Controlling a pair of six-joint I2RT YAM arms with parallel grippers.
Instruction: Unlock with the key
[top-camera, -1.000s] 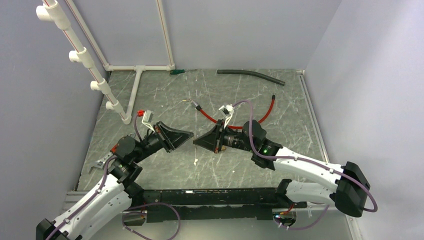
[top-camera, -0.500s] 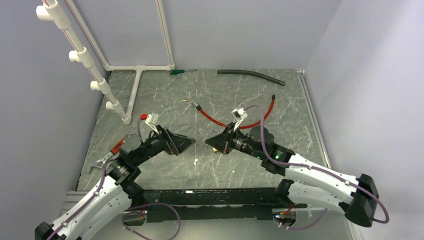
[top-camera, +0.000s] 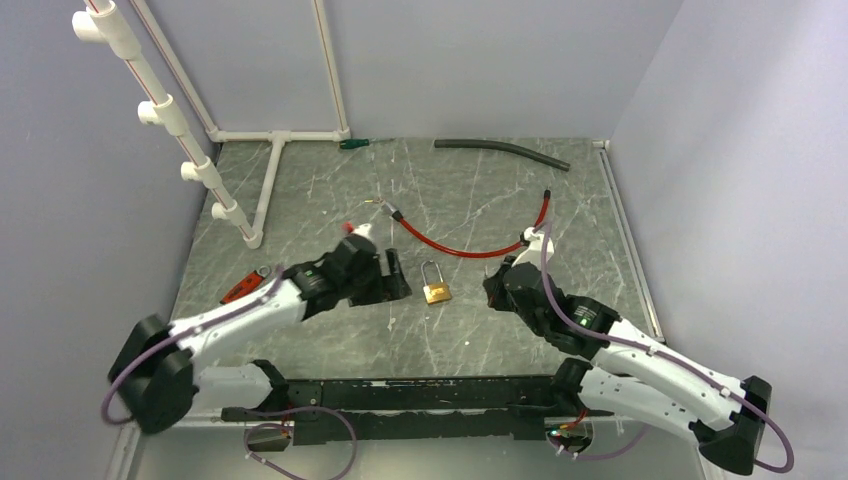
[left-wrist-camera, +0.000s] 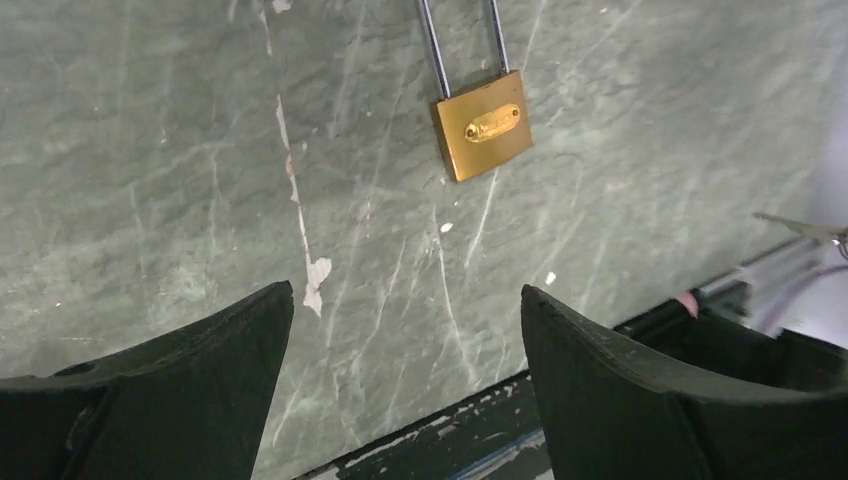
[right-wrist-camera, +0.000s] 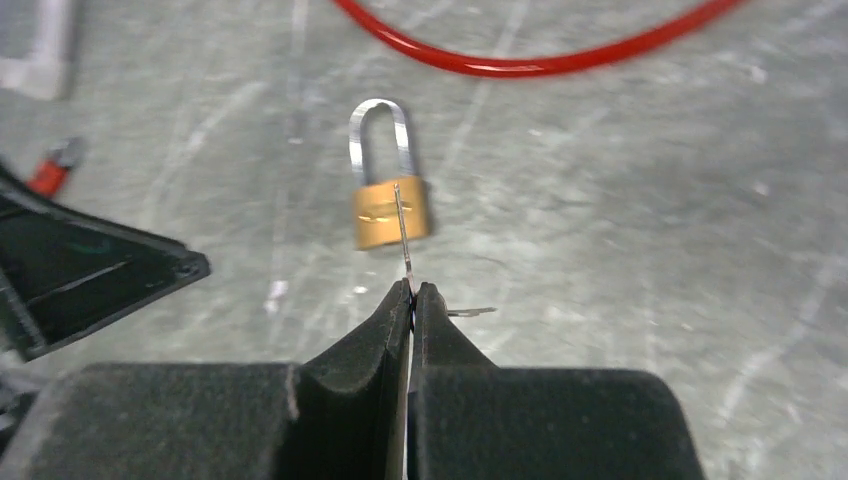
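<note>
Left arm: reaches low across the surface (top-camera: 330, 190) from the near-left corner toward the middle, forearm almost level.
Left hand (left-wrist-camera: 405, 293): released, its 2 black fingers (left-wrist-camera: 180, 380) spread wide with bare stone between them; it grips nothing and sits just left of the padlock (top-camera: 436, 291), not touching it.
Right arm: comes in from the near-right corner, its elbow bent, with the wrist tipped down toward the middle.
Right hand (right-wrist-camera: 411, 295): clenched, the 2 fingers pressed flat together on the key (right-wrist-camera: 401, 235).
Key: a thin metal blade seen edge-on, sticking out past the fingertips and pointing at the padlock; the wrist view cannot settle whether its tip touches the body.
Padlock: lies flat between the 2 hands, with a small square brass body and a long, narrow, shiny steel shackle; both legs run down to the body and the loop points away from the arm bases.
Surface: grey-green stone look with pale veins and scuffs.
Red cable (top-camera: 455, 250): glossy and thin, curved in a shallow arc beyond the padlock.
Grey hose (top-camera: 500, 150): dull and slightly bent, lying near the back wall.
White pipe frame (top-camera: 270, 185): plastic tubing with tee joints at the back-left.
Count: 2 arms, 2 hands, 1 padlock, 1 key, 1 red cable, 1 hose.
</note>
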